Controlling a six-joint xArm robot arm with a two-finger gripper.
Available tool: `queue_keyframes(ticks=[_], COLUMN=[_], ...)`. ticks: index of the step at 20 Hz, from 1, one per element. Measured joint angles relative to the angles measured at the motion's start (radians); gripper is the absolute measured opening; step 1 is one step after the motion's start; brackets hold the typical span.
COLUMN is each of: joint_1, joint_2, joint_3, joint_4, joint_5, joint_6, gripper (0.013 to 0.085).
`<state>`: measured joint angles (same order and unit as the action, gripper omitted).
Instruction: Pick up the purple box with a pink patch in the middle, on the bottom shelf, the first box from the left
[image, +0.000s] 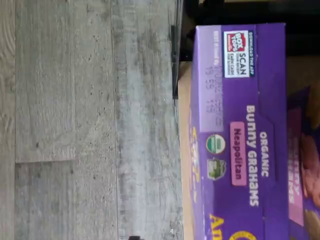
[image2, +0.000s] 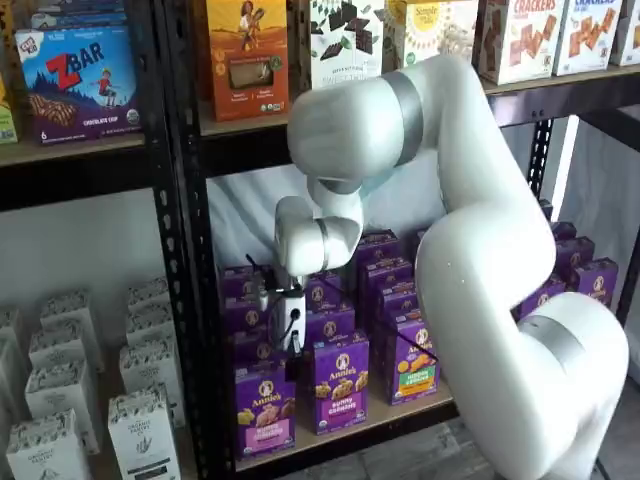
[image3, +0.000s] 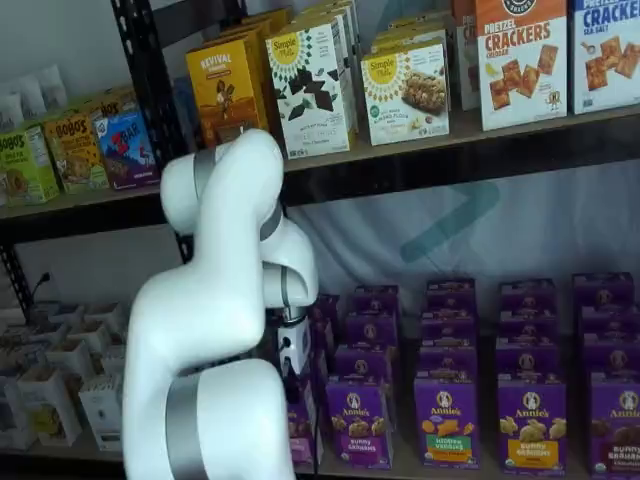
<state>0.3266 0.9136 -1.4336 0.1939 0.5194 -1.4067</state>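
Fingers (image2: 291, 362) are seen next to the purple box (image2: 264, 408), which stands at the front of the bottom shelf (image2: 400, 414), beside a Bunny Grahams carton (image2: 341, 382). Whether they are spread or closed cannot be told. "Neapolitan" is read on the box's pink patch in the wrist view (image: 237, 150).
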Motion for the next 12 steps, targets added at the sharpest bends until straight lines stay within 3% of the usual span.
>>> queue_keyframes(ticks=[5,12], joint_1=[0.018,0.029], joint_2=[0.057,0.105], joint_3=[-0.055,-0.086], joint_4=[-0.034,-0.037], joint_5=[0.004,-0.026], joint_6=[0.048,0.060], gripper=[0.0850,0.0850])
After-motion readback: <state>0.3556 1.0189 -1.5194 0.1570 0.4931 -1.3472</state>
